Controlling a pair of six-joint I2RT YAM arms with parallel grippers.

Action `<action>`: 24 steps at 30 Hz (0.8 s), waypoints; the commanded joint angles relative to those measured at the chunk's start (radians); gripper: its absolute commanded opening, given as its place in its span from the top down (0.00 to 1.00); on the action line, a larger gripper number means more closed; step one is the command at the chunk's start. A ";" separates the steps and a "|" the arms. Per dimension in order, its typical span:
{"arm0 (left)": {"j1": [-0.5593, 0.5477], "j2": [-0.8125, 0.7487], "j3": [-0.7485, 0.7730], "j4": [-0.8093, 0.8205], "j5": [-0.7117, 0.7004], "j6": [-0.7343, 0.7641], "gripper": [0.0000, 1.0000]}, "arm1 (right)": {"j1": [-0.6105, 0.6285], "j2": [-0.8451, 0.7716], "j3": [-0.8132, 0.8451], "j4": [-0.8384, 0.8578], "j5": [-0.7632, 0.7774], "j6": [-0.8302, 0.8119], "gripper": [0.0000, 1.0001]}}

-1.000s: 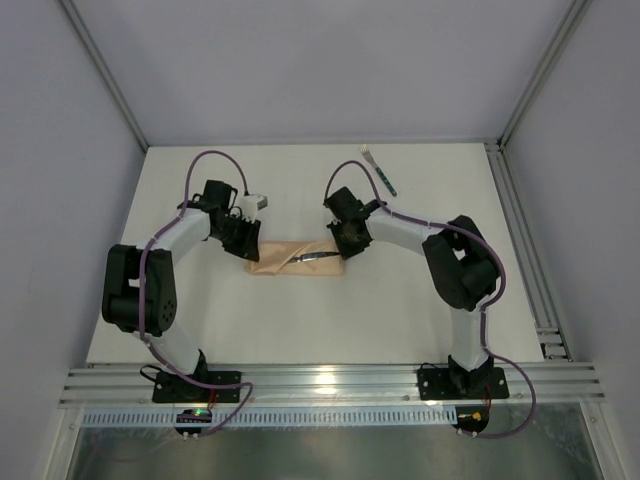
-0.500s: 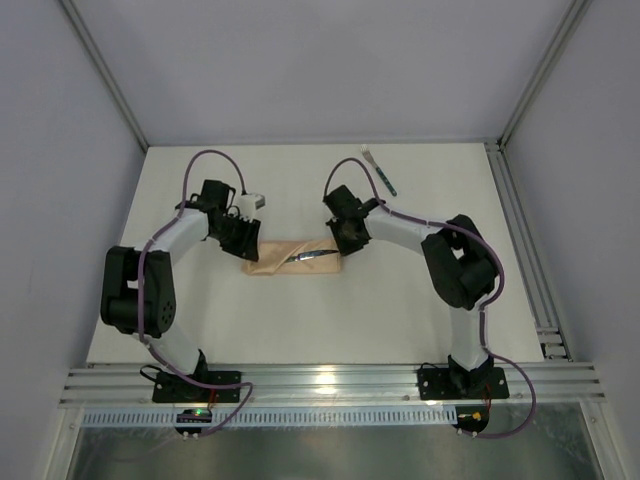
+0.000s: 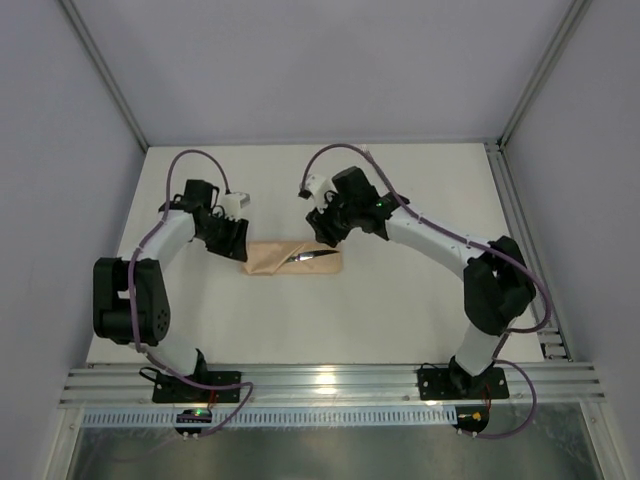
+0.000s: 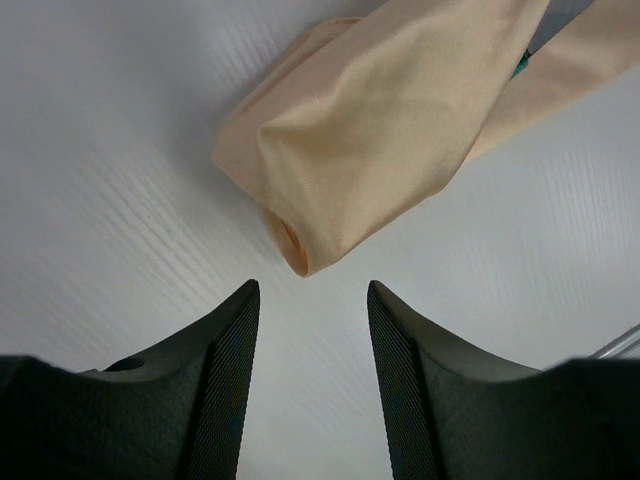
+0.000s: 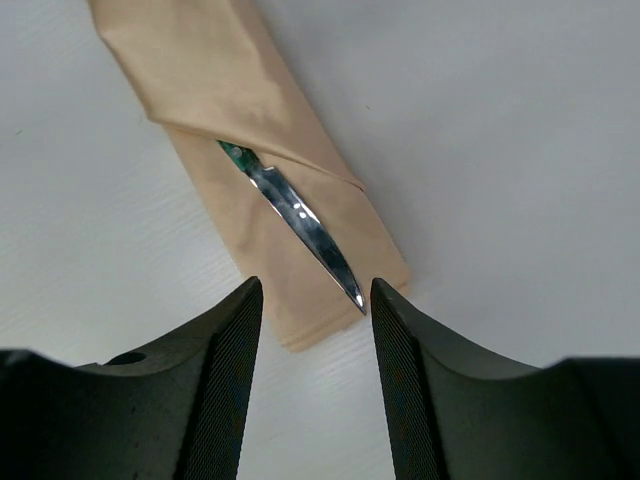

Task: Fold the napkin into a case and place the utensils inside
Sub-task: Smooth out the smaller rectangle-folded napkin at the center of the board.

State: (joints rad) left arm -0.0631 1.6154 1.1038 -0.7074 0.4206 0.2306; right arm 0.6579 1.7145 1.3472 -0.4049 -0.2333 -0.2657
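Top: the case (image 3: 285, 258) lies between left gripper (image 3: 238, 247) and right gripper (image 3: 322, 236). Left wrist: jaws parted, empty, case's corner just ahead. Right wrist: jaws parted, apparently empty; knife (image 5: 300, 222) tip pokes from the case toward them.

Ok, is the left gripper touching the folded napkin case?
Apart. The left wrist view shows the left gripper open, with bare table visible between its jaws and the near end of the case.
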 commanded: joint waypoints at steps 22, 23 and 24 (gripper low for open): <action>0.006 0.077 -0.056 -0.010 0.124 0.041 0.75 | 0.069 0.336 0.148 -0.083 -0.148 -0.161 0.59; 0.006 0.077 -0.058 -0.012 0.124 0.041 0.75 | 0.069 0.341 0.148 -0.092 -0.164 -0.164 0.60; 0.005 0.074 -0.056 -0.009 0.124 0.041 0.75 | 0.069 0.341 0.150 -0.113 -0.178 -0.165 0.60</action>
State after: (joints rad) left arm -0.0620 1.6882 1.0527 -0.7376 0.5041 0.2665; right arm 0.7189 2.0449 1.4715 -0.4648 -0.3550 -0.4309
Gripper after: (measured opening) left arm 0.253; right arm 0.407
